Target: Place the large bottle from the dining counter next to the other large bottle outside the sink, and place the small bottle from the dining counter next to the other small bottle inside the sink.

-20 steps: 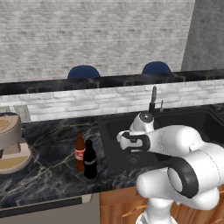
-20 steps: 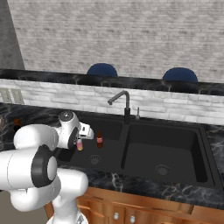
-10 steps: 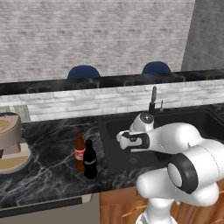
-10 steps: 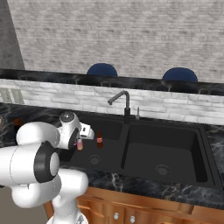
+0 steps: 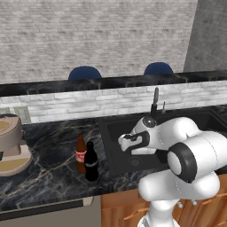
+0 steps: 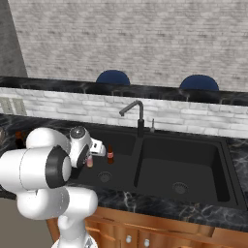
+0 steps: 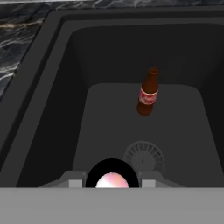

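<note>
At left of centre in the left base view, the black large bottle [image 5: 91, 162] already stands touching the amber-brown large bottle [image 5: 80, 154] on the bench [image 5: 48, 146] beside the sink [image 5: 116, 133], so that half of the task looks done. The claw [image 6: 89, 161] hangs over the left basin, closed on the small pale-pink bottle [image 6: 89, 161]; in the hand view its pink body [image 7: 112, 180] shows at bottom centre. The other small bottle [image 7: 148, 92], brown with a red label, stands upright on the basin floor beyond the drain [image 7: 144, 157]. The step in hand is the placing: next the claw should lower beside that bottle, near but not knocking it, then release.
</note>
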Tool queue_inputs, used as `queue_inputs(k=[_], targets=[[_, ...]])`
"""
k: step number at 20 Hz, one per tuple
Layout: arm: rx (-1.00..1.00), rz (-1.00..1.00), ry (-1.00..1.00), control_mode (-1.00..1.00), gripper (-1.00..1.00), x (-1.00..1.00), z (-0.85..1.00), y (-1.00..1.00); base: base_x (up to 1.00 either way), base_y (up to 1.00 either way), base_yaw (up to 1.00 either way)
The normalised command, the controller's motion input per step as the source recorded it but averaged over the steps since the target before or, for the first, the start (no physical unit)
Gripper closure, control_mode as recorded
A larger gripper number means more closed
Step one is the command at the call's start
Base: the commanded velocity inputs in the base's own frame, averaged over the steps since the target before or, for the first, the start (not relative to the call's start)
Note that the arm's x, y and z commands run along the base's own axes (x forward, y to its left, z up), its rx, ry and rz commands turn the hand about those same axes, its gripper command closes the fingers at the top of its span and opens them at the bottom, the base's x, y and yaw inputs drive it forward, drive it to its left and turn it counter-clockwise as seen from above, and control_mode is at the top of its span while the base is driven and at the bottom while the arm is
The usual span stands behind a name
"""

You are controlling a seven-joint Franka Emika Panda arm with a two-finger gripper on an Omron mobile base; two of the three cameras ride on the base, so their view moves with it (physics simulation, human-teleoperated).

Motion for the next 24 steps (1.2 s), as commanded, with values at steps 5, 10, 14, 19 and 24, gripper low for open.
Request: queue_inputs(k=[5, 10, 14, 19, 24], targets=[[0.0, 0.0, -0.01, -1.0, 1.0, 0.0, 0.0, -0.11, 0.0, 0.0, 0.0], [0.0, 0.0, 0.0, -1.0, 1.0, 0.0, -0.01, -0.16, 0.0, 0.0, 0.0], [0.0, 0.0, 0.02, -1.0, 1.0, 0.0, 0.0, -0.27, 0.0, 0.0, 0.0], [0.0, 0.0, 0.01, -1.0, 1.0, 0.0, -0.06, -0.16, 0.0, 0.0, 0.0], [0.0, 0.0, 0.0, -1.0, 1.0, 0.0, -0.06, -0.09, 0.0, 0.0, 0.0]])
